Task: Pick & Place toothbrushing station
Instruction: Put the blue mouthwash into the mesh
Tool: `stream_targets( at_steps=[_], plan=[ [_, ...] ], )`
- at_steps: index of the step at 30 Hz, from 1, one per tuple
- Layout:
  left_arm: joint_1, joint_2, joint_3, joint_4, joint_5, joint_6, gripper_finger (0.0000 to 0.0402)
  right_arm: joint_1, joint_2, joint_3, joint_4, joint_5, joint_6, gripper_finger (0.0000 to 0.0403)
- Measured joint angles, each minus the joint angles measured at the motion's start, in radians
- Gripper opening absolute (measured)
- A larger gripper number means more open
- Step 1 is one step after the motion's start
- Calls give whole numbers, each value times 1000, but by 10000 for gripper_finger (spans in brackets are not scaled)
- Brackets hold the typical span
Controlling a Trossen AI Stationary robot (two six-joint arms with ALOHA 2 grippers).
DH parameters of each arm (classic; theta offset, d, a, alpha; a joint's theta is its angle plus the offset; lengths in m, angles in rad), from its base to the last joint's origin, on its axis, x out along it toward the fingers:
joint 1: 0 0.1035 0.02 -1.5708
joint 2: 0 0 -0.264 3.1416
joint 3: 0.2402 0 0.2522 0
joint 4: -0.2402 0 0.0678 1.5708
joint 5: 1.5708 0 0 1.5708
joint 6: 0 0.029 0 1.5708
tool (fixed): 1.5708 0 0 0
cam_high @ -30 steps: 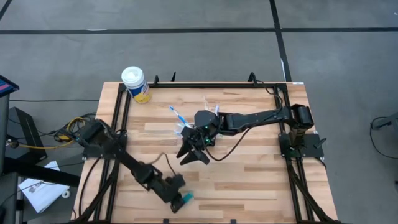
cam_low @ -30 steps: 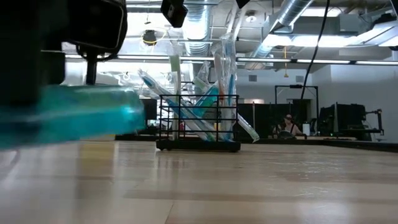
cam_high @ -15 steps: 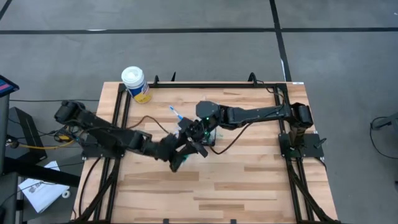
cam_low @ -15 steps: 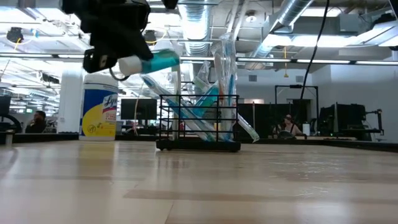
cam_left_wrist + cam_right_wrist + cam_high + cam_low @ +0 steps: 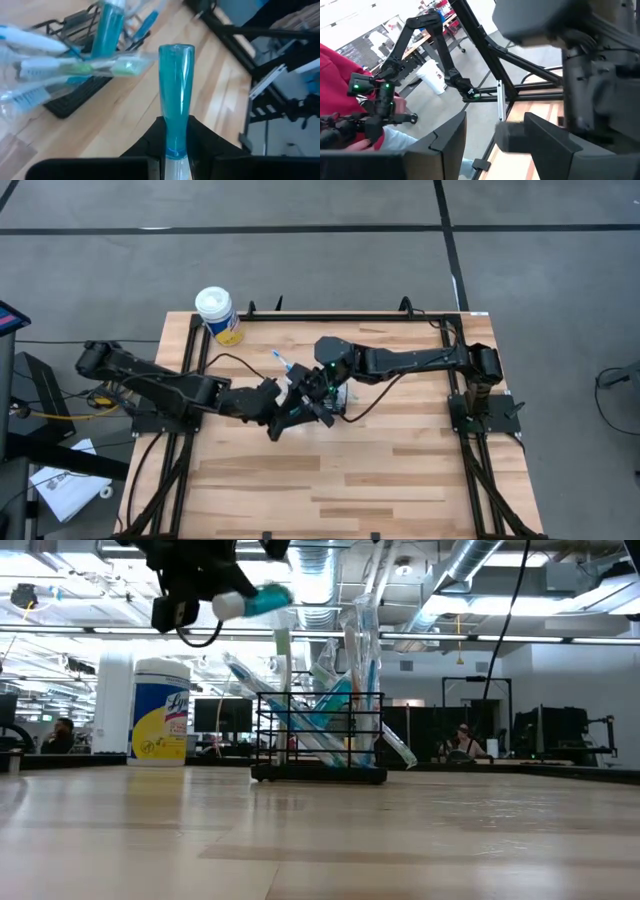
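Left pincer (image 5: 176,150), closed on a teal tube (image 5: 175,95) and raised above the counter (image 5: 400,470), hung just beside the black wire-mesh basket (image 5: 318,735) of toothbrushes (image 5: 75,65), while the right pincer (image 5: 322,412), its fingers spread apart and empty, hovered over that basket's far side.

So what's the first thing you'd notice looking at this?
The left gripper holding a teal tube up in the air, beside the black wire basket stuffed with toothbrushes in the middle of the table. The right gripper hangs open over that basket, and a big wipes canister stands at the back corner.
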Motion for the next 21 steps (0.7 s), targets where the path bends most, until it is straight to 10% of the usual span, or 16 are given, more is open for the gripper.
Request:
stream_targets(
  at_steps=[21],
  plan=[
    [163,-105,2,-39,31,233,37,-70,-3,-3,-2,-22,21,188]
  ],
)
